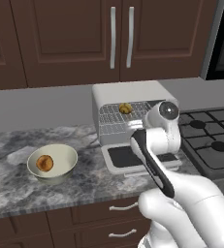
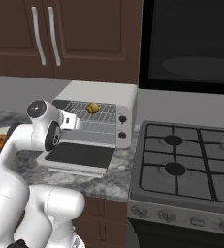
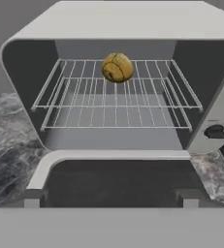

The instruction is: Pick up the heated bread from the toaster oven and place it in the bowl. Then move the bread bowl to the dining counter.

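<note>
The toaster oven (image 1: 133, 127) is seen standing on the marble worktop (image 1: 16, 174) with its dark-glass door (image 3: 118, 181) dropped flat toward the worktop's front edge, leaving the cavity open. The heated bread (image 3: 117, 67) is found toward the back of the wire rack (image 3: 116, 104), at about 12 o'clock in the hand view, with bare rack on both sides and in front. The claw (image 2: 73, 121) is held just outside the opening, above the lowered door; whether its fingers are spread or pressed together cannot be told. The bowl (image 1: 65, 156) sits well apart at 9 o'clock of the oven, holding an orange-brown bun (image 1: 45, 163). 2 dark knobs (image 2: 122, 127) are visible; no writing can be read. The stove (image 2: 191, 164) is cut off at the right.
</note>
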